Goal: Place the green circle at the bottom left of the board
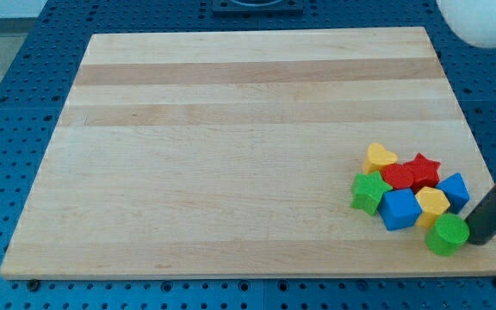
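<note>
The green circle [447, 234] is a short green cylinder near the board's bottom right corner. My tip [474, 239] is the lower end of a dark rod coming in from the view's right; it stands right beside the green circle on its right side, touching or nearly so. Just above and left of the circle lies a tight cluster: a blue cube [399, 209], a yellow block [432, 203], a blue block [454, 190], a green star [369, 191], a red block [398, 176], a red star [422, 169] and a yellow heart [380, 158].
The wooden board [231, 155] lies on a blue perforated table [7, 95]. A white rounded object [485, 19] hangs at the view's top right. The board's bottom edge runs just below the green circle.
</note>
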